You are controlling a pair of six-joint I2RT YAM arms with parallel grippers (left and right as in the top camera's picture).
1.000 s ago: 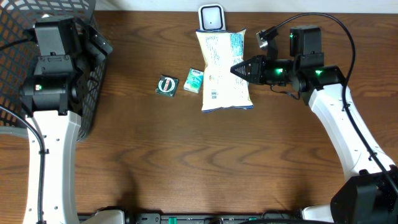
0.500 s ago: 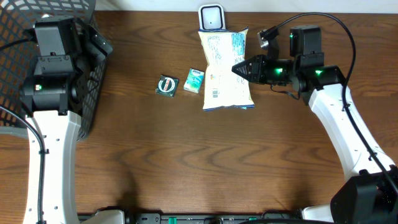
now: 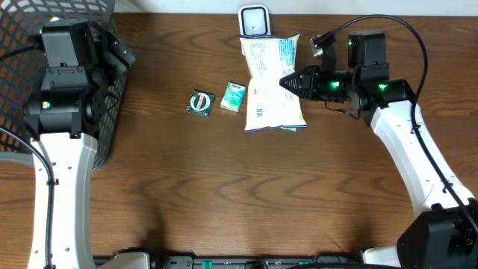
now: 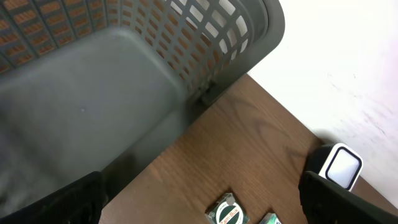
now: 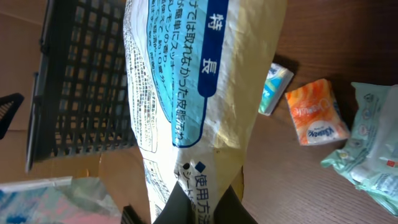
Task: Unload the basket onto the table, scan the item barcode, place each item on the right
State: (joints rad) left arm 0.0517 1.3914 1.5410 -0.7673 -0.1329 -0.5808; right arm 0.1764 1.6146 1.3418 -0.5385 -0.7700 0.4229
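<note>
We hold the cleaning-sheet bag (image 3: 267, 90) by its side edge, right end effector (image 3: 286, 81) clenched; long axis points at the scanner (image 3: 254, 20), top end just beside it (left end effector (image 3: 119, 54) released, over the basket (image 3: 15, 45)).

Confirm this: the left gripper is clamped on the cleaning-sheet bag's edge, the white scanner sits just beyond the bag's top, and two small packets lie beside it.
Wrong arm: the right gripper, not the left, is clamped on the edge of the cleaning-sheet bag, as the overhead view shows. The white scanner beyond the bag's top and the two small packets beside it stand as stated.
</note>
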